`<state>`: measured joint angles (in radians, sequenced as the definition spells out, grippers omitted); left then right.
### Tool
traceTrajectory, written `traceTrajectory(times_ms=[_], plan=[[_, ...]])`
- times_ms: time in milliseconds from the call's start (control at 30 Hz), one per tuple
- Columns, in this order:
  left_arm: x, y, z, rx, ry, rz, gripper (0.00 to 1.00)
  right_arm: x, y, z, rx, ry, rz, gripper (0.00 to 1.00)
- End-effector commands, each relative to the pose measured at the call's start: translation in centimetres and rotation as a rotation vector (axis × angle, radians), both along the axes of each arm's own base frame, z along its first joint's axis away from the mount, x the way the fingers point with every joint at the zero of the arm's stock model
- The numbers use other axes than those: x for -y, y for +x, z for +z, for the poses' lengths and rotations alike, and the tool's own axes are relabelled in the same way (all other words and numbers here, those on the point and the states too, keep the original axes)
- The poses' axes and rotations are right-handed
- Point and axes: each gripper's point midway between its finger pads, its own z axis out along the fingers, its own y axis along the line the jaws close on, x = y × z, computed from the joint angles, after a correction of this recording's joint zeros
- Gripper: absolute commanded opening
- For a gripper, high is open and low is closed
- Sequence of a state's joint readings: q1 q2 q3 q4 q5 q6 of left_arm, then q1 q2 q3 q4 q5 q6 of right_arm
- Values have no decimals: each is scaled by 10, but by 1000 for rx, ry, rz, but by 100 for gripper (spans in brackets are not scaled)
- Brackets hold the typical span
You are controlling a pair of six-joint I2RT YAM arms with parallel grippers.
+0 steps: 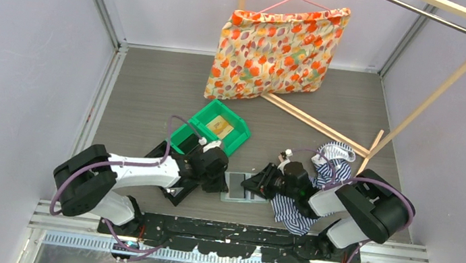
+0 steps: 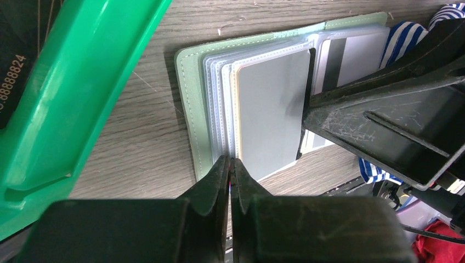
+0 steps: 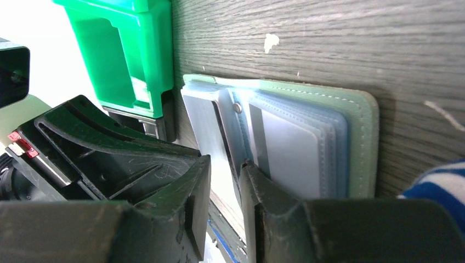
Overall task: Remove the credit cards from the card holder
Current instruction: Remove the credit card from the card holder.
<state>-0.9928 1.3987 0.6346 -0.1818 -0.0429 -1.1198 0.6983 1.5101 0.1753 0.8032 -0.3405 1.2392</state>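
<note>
Bin (image 1: 181, 140) of bright green plastic sits left of centre on the grey wood-grain table (image 1: 148, 86), and a tan-gold card (image 1: 221, 124) lies flat inside it. Just right of the bin, near the table's front edge, the card holder (image 2: 192, 115) lies open and flat, with its sage-green cover underneath and a stack of clear sleeves (image 2: 219, 104) fanned on top. A grey-white card (image 2: 271, 109) shows in the uppermost sleeve of the left half. The left gripper (image 2: 231, 164) reaches in from the holder's left side with its fingers pressed almost together, leaving only a thin slit between them. Its tips meet the near edge of the fanned sleeves, but whether they pinch one cannot be told. From the opposite side the right gripper (image 3: 226, 172) comes in at the holder's fold. Its fingers are a narrow gap apart, set over the flat sleeves of the left half beside the spine. One fingertip (image 3: 257, 181) rests against the sleeves of the right half. It is not clear that anything is clamped. Just beside the holder's right edge, a blue-and-white striped cloth (image 1: 304, 212) lies bunched under the right arm.
</note>
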Motion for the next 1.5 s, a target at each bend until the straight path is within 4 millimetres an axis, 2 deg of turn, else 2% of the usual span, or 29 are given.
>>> traceTrajectory(times_ms=[0, 100, 267, 467, 633, 867, 1033, 1467], plan=[[-3, 5, 15, 35, 20, 2, 5, -6, 3, 13, 36, 60, -4, 34], [-2, 8, 27, 58, 6, -2, 6, -5, 3, 13, 44, 49, -6, 34], [5, 12, 36, 81, -15, -13, 8, -2, 3, 11, 57, 3, 6, 27], [13, 16, 26, 76, -5, -27, 9, 1, 1, 8, 53, -11, 6, 20], [9, 22, 16, 84, 41, -7, 9, 0, 0, 5, 49, -9, 17, 17], [3, 18, 1, 57, 74, -3, 8, -1, -3, 2, 41, 2, 26, 10], [-1, 15, -4, 39, 84, 2, 8, 0, -4, 0, 40, 1, 26, 1], [-10, 7, -13, 8, 99, 12, 8, 12, -6, 3, 77, -31, -2, 1]])
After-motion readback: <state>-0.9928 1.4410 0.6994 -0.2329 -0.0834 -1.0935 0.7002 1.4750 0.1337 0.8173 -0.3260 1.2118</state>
